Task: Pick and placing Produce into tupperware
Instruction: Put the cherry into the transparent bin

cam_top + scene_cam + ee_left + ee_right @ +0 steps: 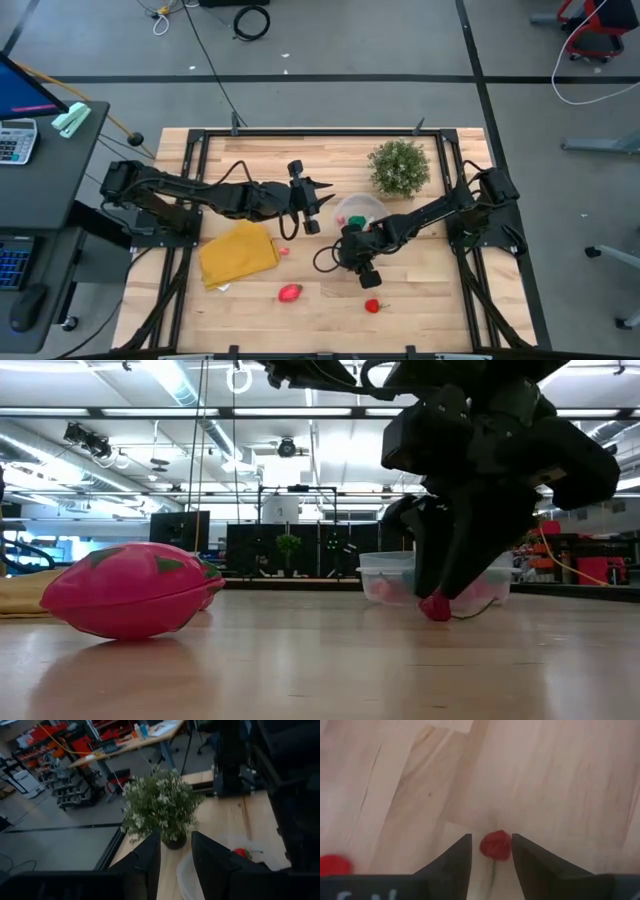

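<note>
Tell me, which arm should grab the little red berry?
The right. Its pincer is open with the red berry between its fingers on the table. The left pincer is raised, facing the plant.

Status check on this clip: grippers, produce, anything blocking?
Right gripper open, straddling a red piece on the table. Left gripper open, empty, raised beside the tupperware. Nothing blocking.

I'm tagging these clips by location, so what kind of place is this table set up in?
Most likely a robotics lab or workshop. The wooden table stands on a bare floor with loose cables, the low view shows a large hall with strip ceiling lights, and behind the potted plant are workbenches and shelving.
</note>
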Available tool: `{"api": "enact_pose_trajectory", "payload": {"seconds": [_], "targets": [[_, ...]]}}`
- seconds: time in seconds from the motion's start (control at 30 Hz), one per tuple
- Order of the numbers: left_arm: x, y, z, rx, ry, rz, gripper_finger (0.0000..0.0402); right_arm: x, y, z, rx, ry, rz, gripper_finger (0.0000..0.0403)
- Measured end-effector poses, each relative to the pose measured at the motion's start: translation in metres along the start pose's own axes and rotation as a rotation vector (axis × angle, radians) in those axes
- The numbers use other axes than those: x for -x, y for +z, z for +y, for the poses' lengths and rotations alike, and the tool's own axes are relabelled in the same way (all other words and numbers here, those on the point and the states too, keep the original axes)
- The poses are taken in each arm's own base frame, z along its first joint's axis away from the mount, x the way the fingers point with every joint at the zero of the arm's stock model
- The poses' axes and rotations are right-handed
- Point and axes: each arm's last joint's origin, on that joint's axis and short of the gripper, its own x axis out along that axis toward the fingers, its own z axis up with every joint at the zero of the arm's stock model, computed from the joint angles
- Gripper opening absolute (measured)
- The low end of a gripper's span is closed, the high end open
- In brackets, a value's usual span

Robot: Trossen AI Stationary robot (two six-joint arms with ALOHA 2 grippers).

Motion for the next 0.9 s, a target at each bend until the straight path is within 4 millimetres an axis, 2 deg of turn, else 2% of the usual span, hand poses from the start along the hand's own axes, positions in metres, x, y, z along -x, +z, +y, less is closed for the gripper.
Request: {"api": "enact_pose_trajectory", "payload": {"seconds": [0.23,0.47,0.63,0.9], "targets": [[-0.0001,-0.0031,-0.0008,-0.016,-0.006,0.027,0.0113,-0.0055,-0.0031,-0.0007,-0.002,-0.001,0.023,0.0179],[0.0,-0.0066,-0.0015,-0.032,-0.013,0.06,0.011,-0.0063,-0.0025,-0.0026,-0.061,-0.065,0.015,0.017],[0.0001,-0.0081,-0.0018,-0.04,-0.016,0.074,0.0112,-0.0063,-0.0027,-0.0025,-0.08,-0.062,0.016,0.0131],[-0.0001,-0.0085,-0.0016,-0.042,-0.016,0.077,0.0105,-0.0057,-0.0023,-0.0022,-0.108,-0.054,0.012,0.0036]]}}
